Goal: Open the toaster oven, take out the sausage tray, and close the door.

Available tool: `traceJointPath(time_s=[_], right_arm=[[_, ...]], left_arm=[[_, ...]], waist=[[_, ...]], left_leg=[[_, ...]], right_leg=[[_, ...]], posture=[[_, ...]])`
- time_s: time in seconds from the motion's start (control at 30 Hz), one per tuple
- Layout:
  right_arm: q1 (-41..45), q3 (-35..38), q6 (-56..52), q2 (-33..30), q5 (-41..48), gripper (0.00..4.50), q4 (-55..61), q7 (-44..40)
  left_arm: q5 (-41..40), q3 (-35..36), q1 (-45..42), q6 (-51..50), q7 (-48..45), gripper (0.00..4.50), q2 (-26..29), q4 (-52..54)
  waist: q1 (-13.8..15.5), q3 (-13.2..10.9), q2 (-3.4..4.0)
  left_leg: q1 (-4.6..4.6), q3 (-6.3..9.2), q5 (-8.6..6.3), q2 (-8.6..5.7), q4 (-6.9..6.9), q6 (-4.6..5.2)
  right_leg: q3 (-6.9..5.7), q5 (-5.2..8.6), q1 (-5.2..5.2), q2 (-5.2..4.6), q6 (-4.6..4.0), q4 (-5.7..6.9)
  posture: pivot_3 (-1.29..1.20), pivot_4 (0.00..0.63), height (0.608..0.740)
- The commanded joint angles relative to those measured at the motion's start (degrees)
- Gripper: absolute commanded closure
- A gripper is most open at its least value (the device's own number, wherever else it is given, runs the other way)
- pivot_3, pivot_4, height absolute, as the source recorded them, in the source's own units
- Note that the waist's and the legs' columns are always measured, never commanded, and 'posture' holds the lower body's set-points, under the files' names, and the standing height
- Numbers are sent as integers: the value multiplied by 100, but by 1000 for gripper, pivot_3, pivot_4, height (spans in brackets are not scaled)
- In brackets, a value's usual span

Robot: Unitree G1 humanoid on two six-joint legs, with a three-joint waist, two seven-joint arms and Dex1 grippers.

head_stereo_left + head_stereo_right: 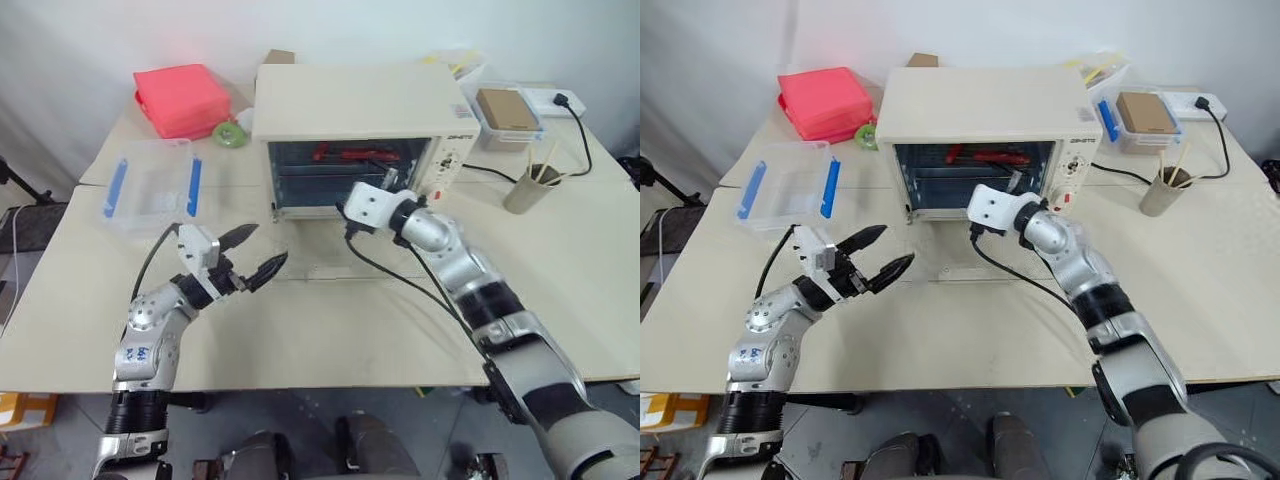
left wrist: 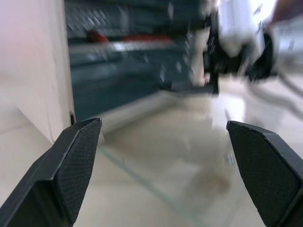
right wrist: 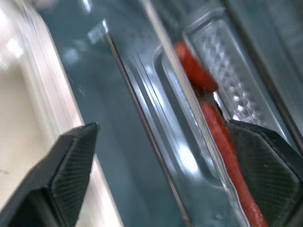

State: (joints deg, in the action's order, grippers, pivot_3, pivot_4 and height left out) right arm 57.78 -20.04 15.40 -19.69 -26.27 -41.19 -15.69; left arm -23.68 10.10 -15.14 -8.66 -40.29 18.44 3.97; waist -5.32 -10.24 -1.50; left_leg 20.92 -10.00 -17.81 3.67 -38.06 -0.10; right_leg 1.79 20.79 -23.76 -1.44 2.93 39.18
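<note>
The cream-white toaster oven (image 1: 355, 105) stands at the back middle of the table, its mouth uncovered. Its glass door (image 1: 322, 250) lies folded down flat on the table in front of it. Inside, on an upper shelf, sits the silver sausage tray (image 3: 236, 90) with red-brown sausages (image 3: 215, 120) on it. My right gripper (image 1: 398, 186) is open at the right side of the oven's mouth, pointing in at the tray with nothing between its fingers. My left gripper (image 1: 268, 244) is open and empty, low over the table at the door's left front corner.
A clear plastic box with blue clips (image 1: 155, 190) lies left of the oven, with a red box (image 1: 183, 98) and a green tape roll (image 1: 231, 134) behind it. Right of the oven are a lidded box (image 1: 505, 110), a cup of sticks (image 1: 530, 185) and a black cable (image 1: 580, 140).
</note>
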Motion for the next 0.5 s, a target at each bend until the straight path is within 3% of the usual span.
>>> traceJointPath(time_s=[0.03,0.23,0.33,0.5], right_arm=[[546,-144,253,144,-351,0,-737,589],[900,-297,556,279,-543,0,-1483,883],[1023,-362,657,353,-726,608,-1558,1355],[1084,-419,701,387,-826,2345,-1674,1564]], left_arm=[[-109,61,171,-4,189,8,12,468],[-134,7,261,6,268,8,30,536],[-118,1,281,78,269,0,3,467],[-126,-77,193,133,206,0,-22,353]], waist=[[-34,0,0],[-91,0,0],[-104,-1,1],[-117,-1,1]], left_leg=[[0,1,2,0,5,-4],[6,3,3,1,6,-5],[9,3,3,1,6,-5],[14,3,4,2,8,-7]], right_leg=[[-1,1,-2,1,-2,1],[-5,2,-2,0,-4,-3],[-5,2,-4,0,-4,-2],[-5,3,-14,1,-4,3]], posture=[[0,150,740],[0,150,740],[0,150,740],[0,150,740]])
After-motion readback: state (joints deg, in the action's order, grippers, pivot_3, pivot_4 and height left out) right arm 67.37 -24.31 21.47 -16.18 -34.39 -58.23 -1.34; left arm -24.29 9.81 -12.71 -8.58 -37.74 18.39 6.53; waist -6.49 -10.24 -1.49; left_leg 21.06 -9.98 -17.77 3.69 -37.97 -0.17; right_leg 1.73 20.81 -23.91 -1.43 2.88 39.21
